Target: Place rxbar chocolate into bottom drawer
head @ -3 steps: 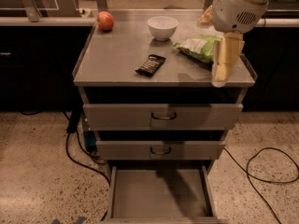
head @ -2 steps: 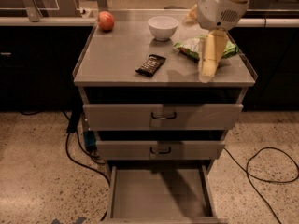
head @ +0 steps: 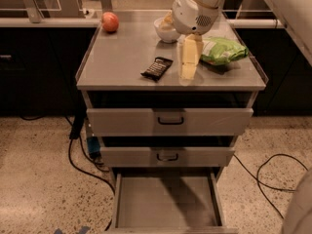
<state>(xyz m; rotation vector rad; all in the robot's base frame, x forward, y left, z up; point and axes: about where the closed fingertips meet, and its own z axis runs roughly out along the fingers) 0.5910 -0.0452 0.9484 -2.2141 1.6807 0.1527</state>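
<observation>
The rxbar chocolate (head: 157, 68), a small dark wrapper with pale lettering, lies flat on the grey cabinet top (head: 122, 62) near its front middle. My gripper (head: 187, 71) hangs from the white arm just right of the bar, its pale fingers pointing down well above the top. It holds nothing that I can see. The bottom drawer (head: 165, 204) is pulled out below, its grey floor bare.
A green and white chip bag (head: 223, 50) lies right of the gripper. A white bowl (head: 165, 29) and a red apple (head: 110, 21) sit at the back. Two upper drawers (head: 170, 121) are shut. Cables (head: 273, 179) trail on the floor.
My gripper has moved left across the cabinet top, from its front right corner past the chip bag to just right of the rxbar. The bar has not moved.
</observation>
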